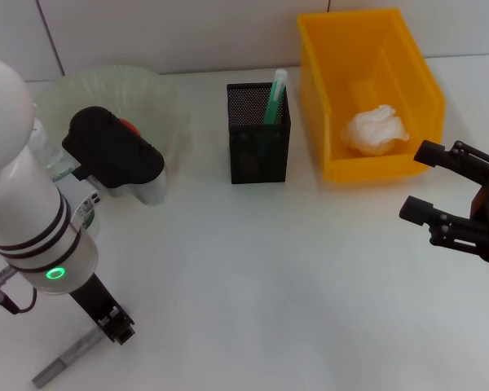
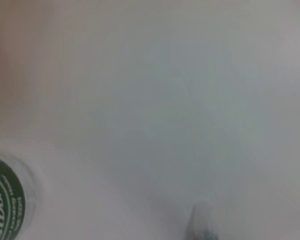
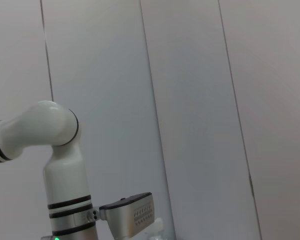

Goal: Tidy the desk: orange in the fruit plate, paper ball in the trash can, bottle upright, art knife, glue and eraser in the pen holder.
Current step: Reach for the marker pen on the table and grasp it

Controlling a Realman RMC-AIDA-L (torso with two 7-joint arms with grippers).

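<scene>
Your left gripper sits low by the grey art knife; I cannot tell its finger state. A skewed pinch could skid it away. Right gripper hangs spread near the bin

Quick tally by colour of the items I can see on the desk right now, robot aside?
Yellow: 1, the trash bin
Black: 1, the mesh pen holder
White: 1, the paper ball in the bin
Green: 1, the stick in the holder
Translucent: 1, the fruit plate
Orange: 1, the orange, mostly hidden
Grey: 1, the art knife
Clear, white cap: 1, the bottle
Clear, green label: 1, the tub
Total: 9
</scene>
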